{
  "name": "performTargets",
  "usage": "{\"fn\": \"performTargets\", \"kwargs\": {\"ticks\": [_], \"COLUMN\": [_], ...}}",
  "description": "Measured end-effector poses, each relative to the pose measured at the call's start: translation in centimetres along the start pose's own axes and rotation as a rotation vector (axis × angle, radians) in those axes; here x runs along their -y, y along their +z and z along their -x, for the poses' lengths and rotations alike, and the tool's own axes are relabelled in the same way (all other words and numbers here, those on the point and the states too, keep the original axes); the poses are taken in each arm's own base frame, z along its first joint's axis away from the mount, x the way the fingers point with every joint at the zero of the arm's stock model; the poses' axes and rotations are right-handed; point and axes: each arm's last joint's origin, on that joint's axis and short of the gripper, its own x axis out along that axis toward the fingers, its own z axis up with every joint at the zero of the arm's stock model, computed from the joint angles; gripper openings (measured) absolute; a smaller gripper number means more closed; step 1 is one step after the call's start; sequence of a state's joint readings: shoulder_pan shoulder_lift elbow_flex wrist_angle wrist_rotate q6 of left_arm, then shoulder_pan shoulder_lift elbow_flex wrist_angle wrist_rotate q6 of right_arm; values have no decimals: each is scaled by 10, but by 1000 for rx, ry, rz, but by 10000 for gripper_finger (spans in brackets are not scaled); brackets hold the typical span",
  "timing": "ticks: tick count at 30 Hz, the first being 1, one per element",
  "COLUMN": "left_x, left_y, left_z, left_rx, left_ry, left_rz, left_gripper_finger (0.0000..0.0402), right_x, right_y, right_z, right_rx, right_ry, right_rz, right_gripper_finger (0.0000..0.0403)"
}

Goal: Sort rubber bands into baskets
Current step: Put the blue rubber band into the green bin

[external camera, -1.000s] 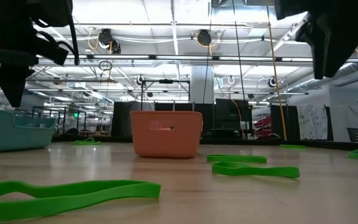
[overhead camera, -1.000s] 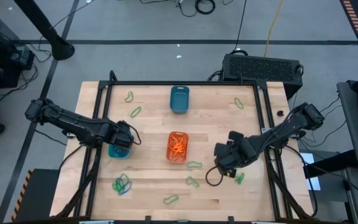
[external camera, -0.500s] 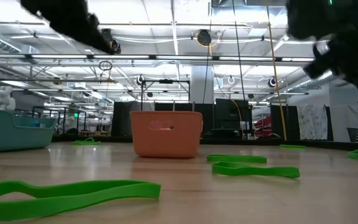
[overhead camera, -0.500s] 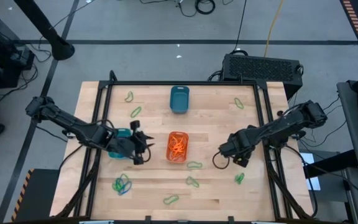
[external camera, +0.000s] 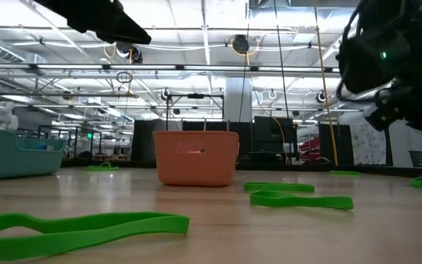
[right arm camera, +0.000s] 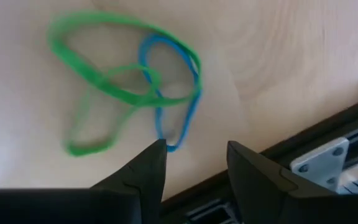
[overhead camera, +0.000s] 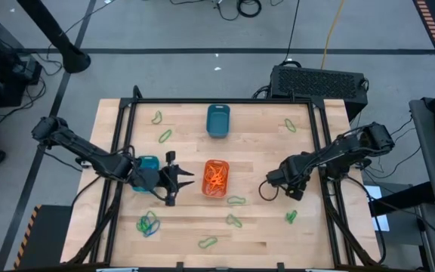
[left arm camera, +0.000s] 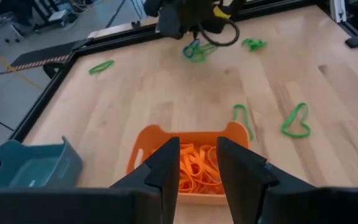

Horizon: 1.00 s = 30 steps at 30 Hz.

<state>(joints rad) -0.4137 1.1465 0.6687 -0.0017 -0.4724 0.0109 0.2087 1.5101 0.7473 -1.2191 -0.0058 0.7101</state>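
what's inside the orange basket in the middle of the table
The orange rectangular plastic basket holds a tangled heap of thin orange rubber bands. No green or blue loops show among them. The heap covers the basket's floor, so anything beneath it cannot be seen.

No text, label, brand, number or sign can be read in any of the views.
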Motion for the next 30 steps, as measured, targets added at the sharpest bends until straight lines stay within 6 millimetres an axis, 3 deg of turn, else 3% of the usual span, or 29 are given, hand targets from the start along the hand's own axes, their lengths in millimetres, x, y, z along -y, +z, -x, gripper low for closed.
{"fn": "performTargets", "kwargs": {"ticks": [12,15,18,21,25,30], "left_x": [1,1,1,0,-6,-8], "left_y": [-1,-1,0,1,10,18], "left_z": [-1,-1,-1,6,30,54], "left_rx": [14,20,20,22,99,189], "left_ry": [-30,-30,-30,-36,-57,-102], "left_rz": [9,10,10,2,30,62], "left_gripper_finger": [114,114,114,114,114,114], "right_x": [-2,-2,-1,1,6,18], "right_y": [2,3,5,8,8,2], "right_z": [-29,-29,-27,-22,-3,35], "right_rx": [-14,-32,-57,-74,-95,-84], "right_ry": [70,110,144,146,73,-170], "right_rz": [57,47,12,-29,-86,-195], "right_gripper_finger": [149,113,51,10,6,1]}}
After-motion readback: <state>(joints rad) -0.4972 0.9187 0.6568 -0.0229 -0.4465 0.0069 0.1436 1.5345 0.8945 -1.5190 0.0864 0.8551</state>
